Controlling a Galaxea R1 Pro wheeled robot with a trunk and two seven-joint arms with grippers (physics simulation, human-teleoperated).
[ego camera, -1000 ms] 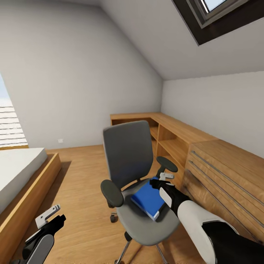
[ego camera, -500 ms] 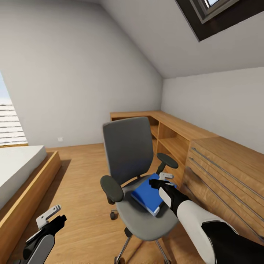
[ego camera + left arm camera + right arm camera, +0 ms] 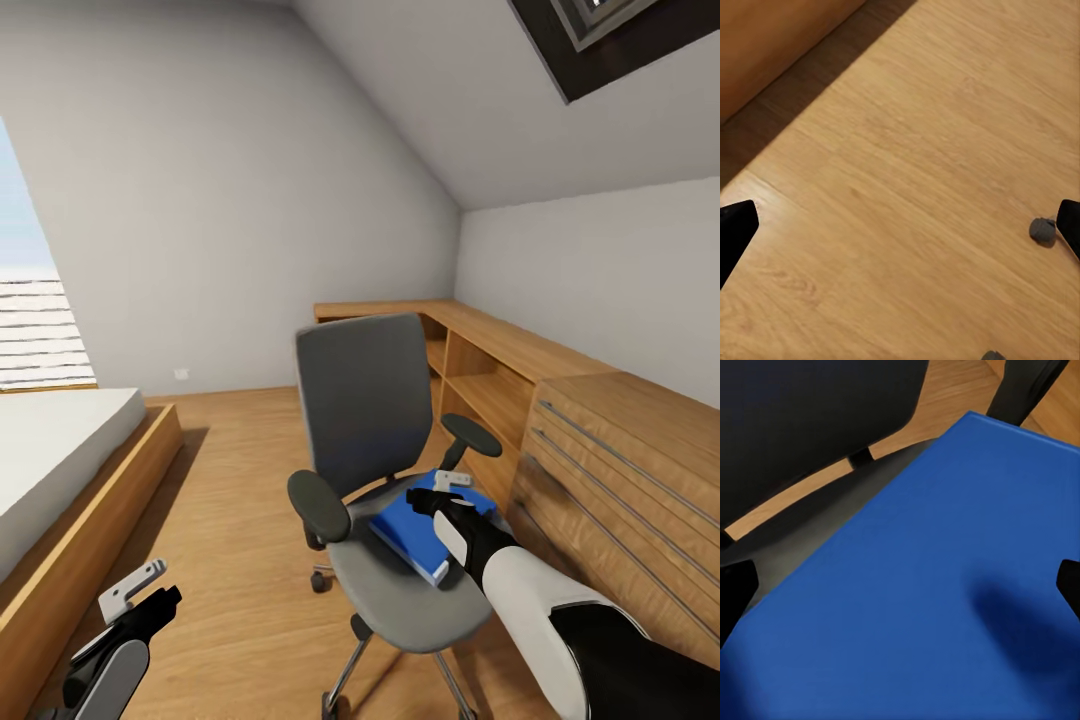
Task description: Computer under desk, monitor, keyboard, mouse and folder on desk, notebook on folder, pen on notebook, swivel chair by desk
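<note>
Your right gripper (image 3: 447, 495) hovers spread over the blue folder (image 3: 425, 525) — not yet lifted from the swivel chair (image 3: 385, 480); left gripper (image 3: 135, 592) spread, empty.

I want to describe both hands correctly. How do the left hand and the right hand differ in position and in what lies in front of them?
The left hand hangs low over the bare wood plank floor, near the wooden bed frame; the right hand hovers above the flat blue folder on the grey swivel chair's seat. The left wrist view faces floor, the right wrist view faces the folder. Both are open and hold nothing.
</note>
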